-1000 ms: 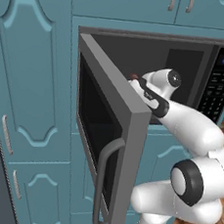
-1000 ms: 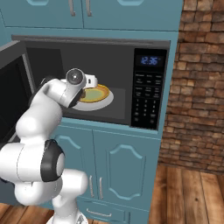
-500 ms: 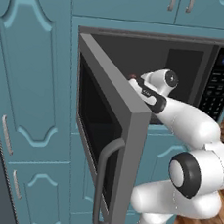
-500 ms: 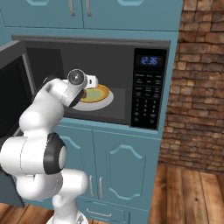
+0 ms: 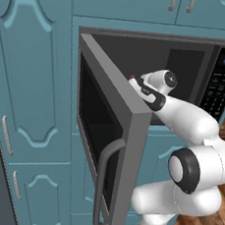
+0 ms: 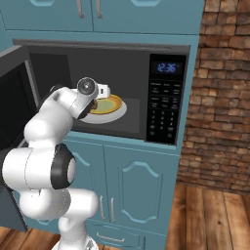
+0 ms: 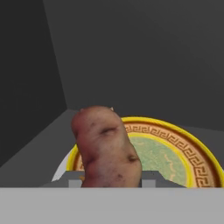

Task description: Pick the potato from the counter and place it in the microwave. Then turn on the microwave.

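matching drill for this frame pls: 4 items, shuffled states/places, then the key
Things:
1. potato
2. microwave door
3. plate
4. keypad display

States/places:
A. swung open
B. held in the claw, above the plate's rim
C. lit blue digits
D. lying on the microwave floor

Pairs: 1-B, 2-A, 3-D, 4-C

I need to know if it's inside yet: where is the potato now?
In the hand view the potato is clamped in the pincer, inside the open microwave, above the left part of the yellow-rimmed plate.
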You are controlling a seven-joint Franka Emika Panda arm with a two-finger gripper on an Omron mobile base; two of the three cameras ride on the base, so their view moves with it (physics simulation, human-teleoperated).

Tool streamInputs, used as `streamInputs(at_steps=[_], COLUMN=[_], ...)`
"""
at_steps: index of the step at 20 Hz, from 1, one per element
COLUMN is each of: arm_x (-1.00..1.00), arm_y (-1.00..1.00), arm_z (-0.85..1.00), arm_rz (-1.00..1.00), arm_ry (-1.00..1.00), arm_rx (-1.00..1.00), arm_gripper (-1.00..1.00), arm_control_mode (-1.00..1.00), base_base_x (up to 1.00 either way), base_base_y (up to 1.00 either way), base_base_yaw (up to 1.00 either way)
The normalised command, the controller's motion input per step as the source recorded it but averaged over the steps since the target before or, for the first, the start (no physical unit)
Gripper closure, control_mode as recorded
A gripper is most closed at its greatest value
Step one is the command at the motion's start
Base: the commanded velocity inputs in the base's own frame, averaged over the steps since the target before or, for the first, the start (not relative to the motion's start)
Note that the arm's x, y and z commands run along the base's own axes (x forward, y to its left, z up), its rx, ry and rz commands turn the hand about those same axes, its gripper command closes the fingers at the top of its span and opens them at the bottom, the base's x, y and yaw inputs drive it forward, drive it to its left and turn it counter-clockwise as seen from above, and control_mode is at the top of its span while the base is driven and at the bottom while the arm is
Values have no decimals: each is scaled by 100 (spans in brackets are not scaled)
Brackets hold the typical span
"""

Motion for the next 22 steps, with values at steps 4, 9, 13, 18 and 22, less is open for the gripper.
streamInputs(at_steps=[4, 9, 13, 18, 22], arm_x=[1, 3, 7, 9, 7], arm_y=[-3, -3, -1, 0, 0], arm_z=[-5, -2, 0, -2, -5], arm_rz=[0, 0, 0, 0, 0], arm_ry=[0, 0, 0, 0, 0], arm_rx=[0, 0, 0, 0, 0], arm_gripper=[100, 100, 100, 100, -100], arm_control_mode=[-100, -100, -100, -100, -100], base_base_x=[0, 0, 0, 0, 0], base_base_y=[0, 0, 0, 0, 0], base_base_yaw=[0, 0, 0, 0, 0])
